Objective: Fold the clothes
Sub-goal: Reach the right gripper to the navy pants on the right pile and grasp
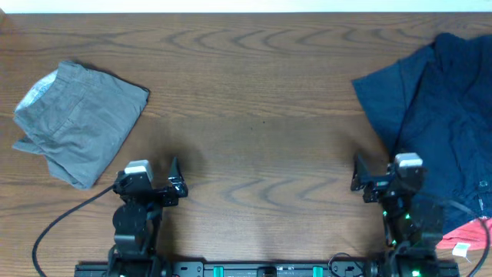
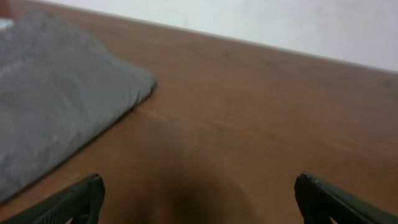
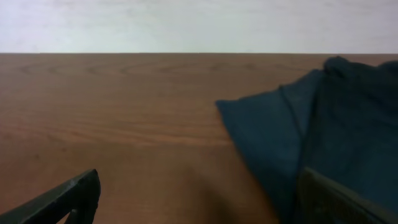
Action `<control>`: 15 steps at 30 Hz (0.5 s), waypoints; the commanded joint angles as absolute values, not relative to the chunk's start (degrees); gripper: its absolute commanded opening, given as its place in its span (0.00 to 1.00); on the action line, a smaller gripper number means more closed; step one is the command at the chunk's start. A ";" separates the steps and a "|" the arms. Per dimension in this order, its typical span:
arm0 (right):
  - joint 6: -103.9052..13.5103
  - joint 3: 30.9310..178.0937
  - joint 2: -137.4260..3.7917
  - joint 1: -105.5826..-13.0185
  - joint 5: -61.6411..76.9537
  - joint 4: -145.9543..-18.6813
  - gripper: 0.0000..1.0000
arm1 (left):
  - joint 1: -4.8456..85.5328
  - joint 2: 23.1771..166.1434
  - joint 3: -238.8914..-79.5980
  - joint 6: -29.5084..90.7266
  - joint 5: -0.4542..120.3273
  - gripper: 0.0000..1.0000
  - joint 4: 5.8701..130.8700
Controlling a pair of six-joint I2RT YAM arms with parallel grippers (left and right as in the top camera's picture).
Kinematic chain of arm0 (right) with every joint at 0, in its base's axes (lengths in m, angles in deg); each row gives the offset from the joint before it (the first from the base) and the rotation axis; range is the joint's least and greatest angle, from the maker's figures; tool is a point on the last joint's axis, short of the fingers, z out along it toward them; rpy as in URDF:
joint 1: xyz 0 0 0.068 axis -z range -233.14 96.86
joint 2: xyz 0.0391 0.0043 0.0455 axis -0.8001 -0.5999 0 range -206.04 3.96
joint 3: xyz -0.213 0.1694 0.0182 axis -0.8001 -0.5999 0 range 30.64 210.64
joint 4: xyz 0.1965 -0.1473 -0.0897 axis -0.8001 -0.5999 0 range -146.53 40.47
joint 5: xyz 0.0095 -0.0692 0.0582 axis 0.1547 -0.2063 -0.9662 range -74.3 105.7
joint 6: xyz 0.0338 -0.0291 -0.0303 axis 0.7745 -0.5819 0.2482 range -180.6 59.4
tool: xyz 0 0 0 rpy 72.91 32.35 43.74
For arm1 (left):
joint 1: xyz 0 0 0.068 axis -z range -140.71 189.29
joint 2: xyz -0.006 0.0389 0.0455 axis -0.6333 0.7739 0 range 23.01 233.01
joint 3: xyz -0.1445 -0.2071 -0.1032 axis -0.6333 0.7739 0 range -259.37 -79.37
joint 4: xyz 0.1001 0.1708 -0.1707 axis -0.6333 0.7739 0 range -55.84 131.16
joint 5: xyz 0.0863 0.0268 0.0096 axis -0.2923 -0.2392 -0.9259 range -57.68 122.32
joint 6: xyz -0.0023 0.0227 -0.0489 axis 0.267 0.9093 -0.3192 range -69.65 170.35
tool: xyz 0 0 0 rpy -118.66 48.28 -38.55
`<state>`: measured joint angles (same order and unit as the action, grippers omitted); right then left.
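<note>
Overhead alone shows the one red garment [image 1: 467,231] at the near right edge, beside the right arm [image 1: 403,219]. The wrist views show the left gripper [image 2: 199,196] and right gripper [image 3: 199,190], each spread wide and holding nothing. Farther out lie one grey garment [image 1: 77,123] at left and one navy heap [image 1: 438,100] at right, well apart on the brown wooden table [image 1: 254,100], with a pale wall [image 3: 186,25] beyond.

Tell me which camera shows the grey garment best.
Overhead: the whole grey garment is in frame, its outline complete. The left wrist view catches only one blurred part of it, cropped at the frame edge. The right wrist view shows none of it.
</note>
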<state>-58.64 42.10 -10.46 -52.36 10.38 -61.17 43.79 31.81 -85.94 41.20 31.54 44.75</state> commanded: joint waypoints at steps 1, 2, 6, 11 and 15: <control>-57.68 49.75 -18.13 -53.15 12.91 -63.18 0.99 | 43.44 37.71 -93.41 41.53 31.87 0.98 46.46; -57.68 51.87 -21.10 -53.15 12.91 -64.06 0.99 | 43.44 40.31 -95.64 41.53 31.87 0.98 47.77; -58.20 61.66 -35.46 -53.15 12.87 -69.76 0.99 | 43.44 50.00 -103.60 41.53 31.89 0.98 52.80; -65.48 77.79 -56.84 -53.15 15.08 -84.84 0.99 | 43.44 63.07 -114.00 41.53 31.98 0.98 61.36; -65.61 86.23 -69.80 -53.15 18.53 -87.90 0.99 | 43.44 70.93 -118.92 41.53 34.65 0.98 65.28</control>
